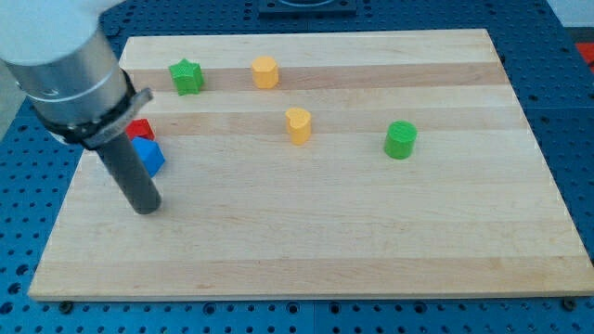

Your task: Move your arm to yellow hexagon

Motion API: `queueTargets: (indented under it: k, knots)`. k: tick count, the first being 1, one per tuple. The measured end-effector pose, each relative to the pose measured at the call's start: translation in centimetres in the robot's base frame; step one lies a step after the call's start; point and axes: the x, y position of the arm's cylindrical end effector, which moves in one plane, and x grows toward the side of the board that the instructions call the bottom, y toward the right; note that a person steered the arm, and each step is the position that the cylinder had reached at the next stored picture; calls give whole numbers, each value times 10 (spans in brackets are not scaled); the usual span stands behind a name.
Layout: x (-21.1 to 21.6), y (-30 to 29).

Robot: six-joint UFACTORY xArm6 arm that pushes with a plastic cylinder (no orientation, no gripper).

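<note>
No gripper on this rig, so nothing was open, closed or held, just a dark rod. My tip (146, 208) sat on the wooden counter (371, 241) at the lower left of the frame, touching no block. The blue block (149, 156) was just above and beside the rod, with the red block (140, 129) right behind it. The yellow hexagon (265, 71) was well away at the upper middle, near the green star (187, 76). A yellow heart-like block (298, 124) and a green cylinder (401, 140) sat mid-frame. No labels or writing were readable anywhere.
</note>
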Motion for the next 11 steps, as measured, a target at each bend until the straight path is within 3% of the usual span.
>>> queueTargets:
  k: [3, 5, 8, 11]
  knots:
    - [5, 25]
    - [-41, 39]
    - [-143, 51]
    - [-191, 114]
